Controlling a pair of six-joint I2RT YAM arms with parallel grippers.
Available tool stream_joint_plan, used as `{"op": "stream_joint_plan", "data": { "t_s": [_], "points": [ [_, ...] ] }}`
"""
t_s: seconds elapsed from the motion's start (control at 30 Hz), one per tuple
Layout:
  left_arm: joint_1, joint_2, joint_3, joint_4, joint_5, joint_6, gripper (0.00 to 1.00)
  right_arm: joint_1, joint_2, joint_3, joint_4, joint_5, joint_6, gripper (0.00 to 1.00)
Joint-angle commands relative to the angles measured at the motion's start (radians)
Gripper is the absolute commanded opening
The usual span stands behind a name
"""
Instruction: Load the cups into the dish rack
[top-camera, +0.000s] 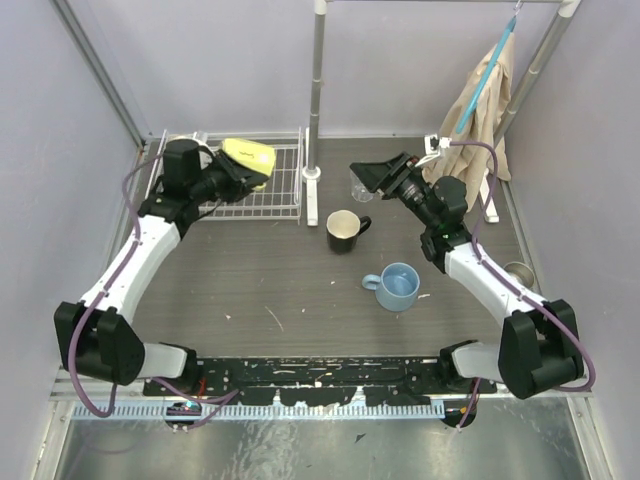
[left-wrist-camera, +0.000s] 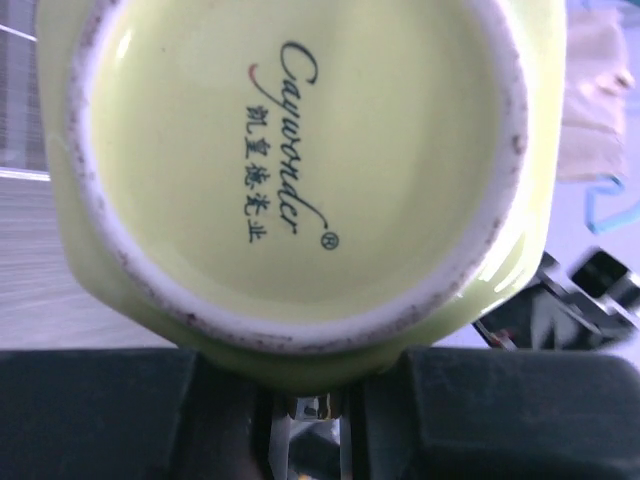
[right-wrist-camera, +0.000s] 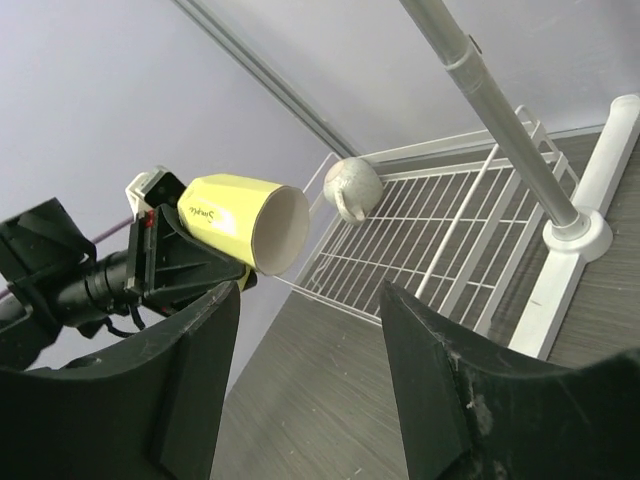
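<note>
My left gripper (top-camera: 240, 170) is shut on the yellow mug (top-camera: 248, 155) and holds it tilted on its side above the dish rack (top-camera: 275, 203). The left wrist view is filled by the mug's base (left-wrist-camera: 290, 150). The cream-white mug (right-wrist-camera: 352, 185) lies in the rack's far corner. The black mug (top-camera: 345, 230) and the light blue mug (top-camera: 398, 285) stand on the table. The clear glass (top-camera: 360, 188) stands just under my right gripper (top-camera: 375, 172), which is open and empty. In the right wrist view the yellow mug (right-wrist-camera: 240, 222) hangs over the rack (right-wrist-camera: 420, 240).
An upright white-grey pole (top-camera: 316, 100) stands on a base at the rack's right edge. A beige cloth (top-camera: 482, 105) hangs at the back right. A small metal object (top-camera: 517, 270) sits at the table's right edge.
</note>
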Motion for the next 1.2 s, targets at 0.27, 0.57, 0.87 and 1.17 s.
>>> {"op": "stream_joint_plan", "data": {
  "t_s": [0.27, 0.57, 0.87, 1.17],
  "points": [
    [0.172, 0.139, 0.301, -0.357, -0.42, 0.353, 0.0, -0.003, -0.128, 0.096, -0.335, 0.036, -0.273, 0.78],
    [0.244, 0.295, 0.398, -0.365, -0.532, 0.402, 0.0, -0.003, -0.157, 0.15, -0.513, 0.092, -0.41, 0.86],
    [0.252, 0.459, 0.515, -0.384, -0.659, 0.44, 0.0, -0.005, -0.155, 0.154, -0.553, 0.11, -0.46, 0.87],
    [0.254, 0.544, 0.543, -0.389, -0.789, 0.451, 0.0, -0.018, -0.137, 0.159, -0.569, 0.117, -0.487, 0.87]
  ]
}}
